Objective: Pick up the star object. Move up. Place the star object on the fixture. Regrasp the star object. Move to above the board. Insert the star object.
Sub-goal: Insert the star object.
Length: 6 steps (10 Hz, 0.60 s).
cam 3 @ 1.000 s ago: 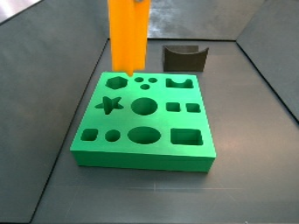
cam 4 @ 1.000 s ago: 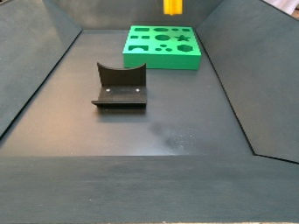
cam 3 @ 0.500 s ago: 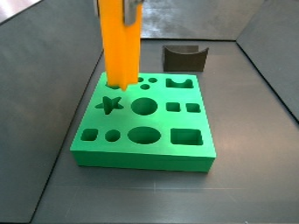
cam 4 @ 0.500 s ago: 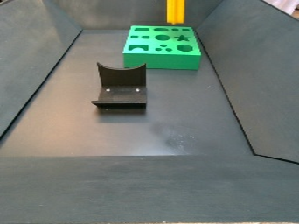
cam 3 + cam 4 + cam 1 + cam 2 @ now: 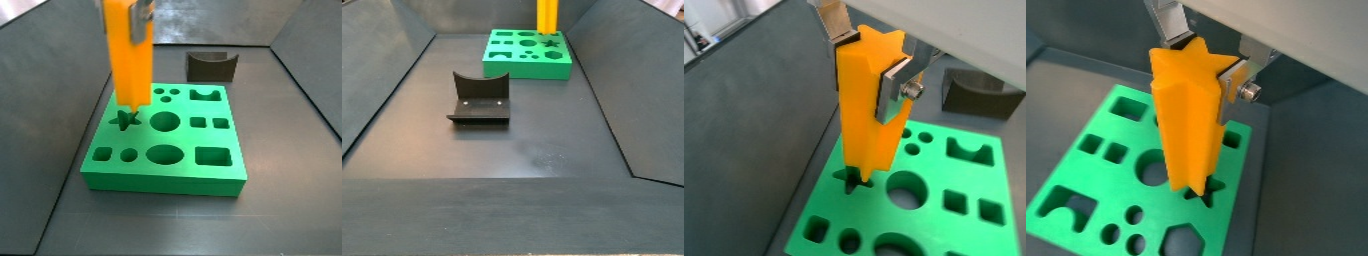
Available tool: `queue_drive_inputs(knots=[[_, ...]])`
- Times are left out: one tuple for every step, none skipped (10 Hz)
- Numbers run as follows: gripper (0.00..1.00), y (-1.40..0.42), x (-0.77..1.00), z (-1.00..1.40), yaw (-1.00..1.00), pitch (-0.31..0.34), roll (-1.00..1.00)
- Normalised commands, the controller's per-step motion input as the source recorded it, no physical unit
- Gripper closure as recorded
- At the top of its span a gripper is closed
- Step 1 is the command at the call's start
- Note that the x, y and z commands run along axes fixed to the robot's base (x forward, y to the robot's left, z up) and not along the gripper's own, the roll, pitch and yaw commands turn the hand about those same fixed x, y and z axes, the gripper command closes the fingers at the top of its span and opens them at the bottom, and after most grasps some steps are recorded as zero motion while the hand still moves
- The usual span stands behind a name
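Both wrist views: tool (image 5: 869, 62) clenched on upright star object (image 5: 867, 110) above board (image 5: 938, 225); fixture (image 5: 478, 98) notch only in the first.

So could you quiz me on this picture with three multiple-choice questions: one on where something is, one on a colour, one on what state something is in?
1. Where is the lower end of the star object?
A. Over the star-shaped hole
B. Lying in the fixture
C. On the bare floor

2. What colour is the board?
A. Dark grey
B. Bright green
C. Orange

3. What is the gripper doing?
A. Open and empty
B. Shut on the star object
C. Resting on the fixture

Answers:
1. A: in both wrist views the bar's tip meets the star-shaped hole.
2. B: the slab is green in every view.
3. B: a wrist view shows the silver fingers pressed on the bar's sides, above the board.
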Motion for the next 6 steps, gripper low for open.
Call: queue_drive_inputs(knots=[[1.00,0.00,0.00,-0.01,0.00,0.000,-0.01],[1.00,0.00,0.00,-0.36,-0.21,0.000,-0.06],[1.00,0.00,0.00,-0.38,-0.21,0.000,-0.11],[1.00,0.00,0.00,-0.20,-0.16,-0.004,-0.08],[1.00,0.00,0.00,0.00,-0.01,0.000,0.00],[1.00,0.00,-0.11,0.00,-0.08,0.000,0.00]])
